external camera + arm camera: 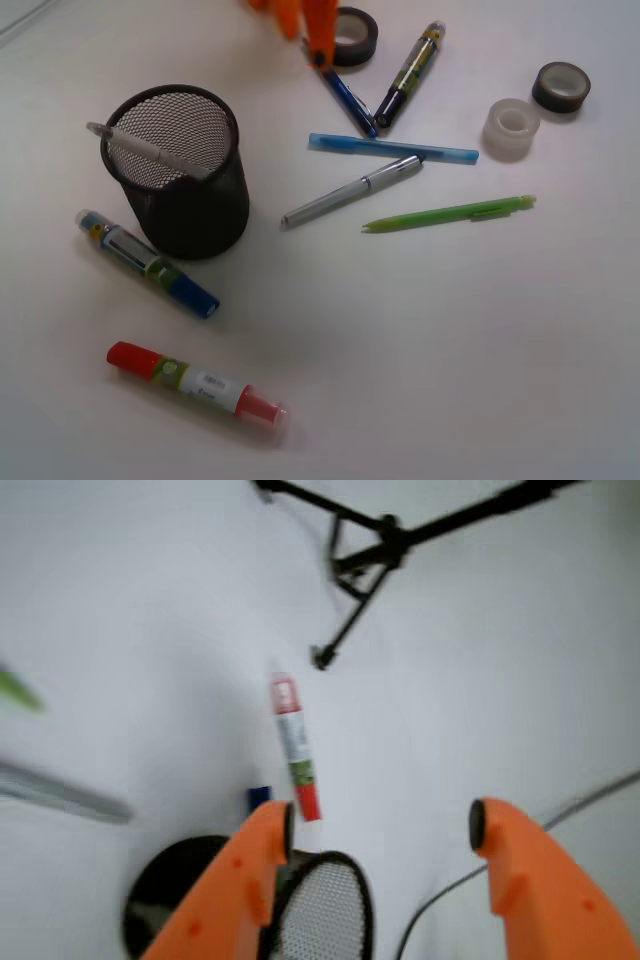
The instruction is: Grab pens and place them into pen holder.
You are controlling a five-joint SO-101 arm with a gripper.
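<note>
The black mesh pen holder [185, 205] stands at the left with a clear pen [150, 150] leaning inside it. Four pens lie on the white table to its right: dark blue [348, 100], light blue [392, 149], silver-grey [350, 190] and lime green [450, 213]. My orange gripper [308, 40] hangs at the top edge, just above the upper end of the dark blue pen. In the wrist view the gripper [380, 825] is open with the holder's rim and the red marker showing between its fingers. The holder's rim [362, 895] shows beside the left finger [255, 870].
Fat markers lie about: a red one [195, 382] [295, 750] in front, a blue-ended one [150, 262] by the holder, a black one [410, 72] at the back. Dark tape rolls [355, 35] [560, 85] and a clear roll [511, 128] sit at the back right. A black stand [385, 540] and a cable [440, 895] show in the wrist view.
</note>
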